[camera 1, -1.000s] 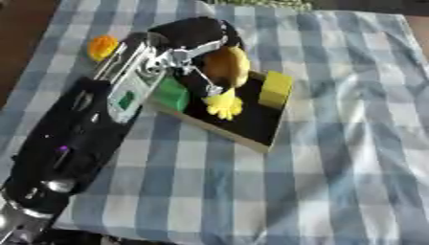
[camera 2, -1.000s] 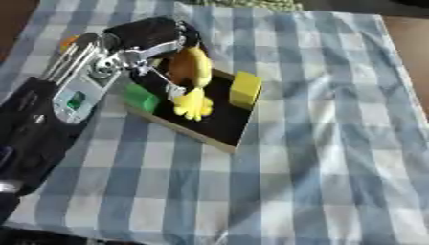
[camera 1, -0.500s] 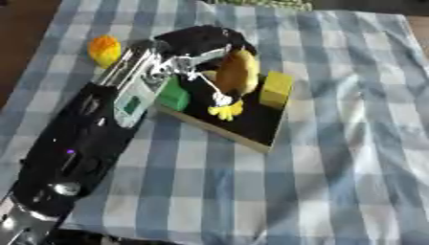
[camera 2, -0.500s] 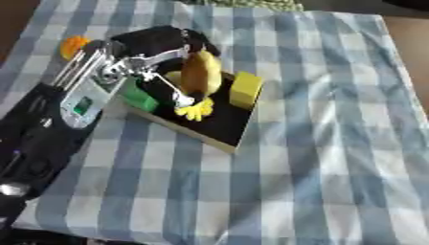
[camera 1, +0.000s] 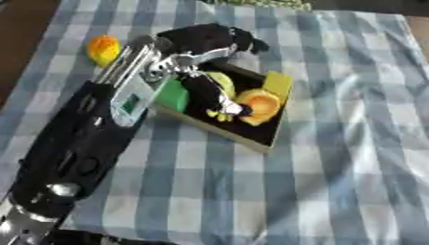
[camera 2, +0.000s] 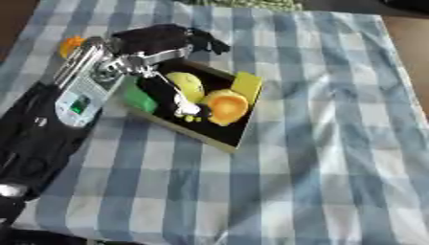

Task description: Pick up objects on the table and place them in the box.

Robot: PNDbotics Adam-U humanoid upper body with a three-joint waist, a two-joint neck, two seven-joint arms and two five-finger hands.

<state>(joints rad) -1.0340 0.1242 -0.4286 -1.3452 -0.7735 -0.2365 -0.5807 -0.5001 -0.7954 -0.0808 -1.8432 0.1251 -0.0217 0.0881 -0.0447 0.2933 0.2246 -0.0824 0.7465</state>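
Box (camera 1: 270, 139) with orange fruit (camera 1: 260, 105) inside, just beneath left hand's (camera 1: 205, 40) relaxed, empty fingers.

Table (camera 1: 352, 158) covered edge to edge by blue-and-white checked cloth (camera 2: 335, 143), cloth lightly creased toward right edge, brown surface (camera 1: 25, 28) beyond left edge, dark area past far right corner, soft even light

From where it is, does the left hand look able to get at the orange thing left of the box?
Probably yes: the orange thing lies on open cloth beside the left hand, nothing between them.
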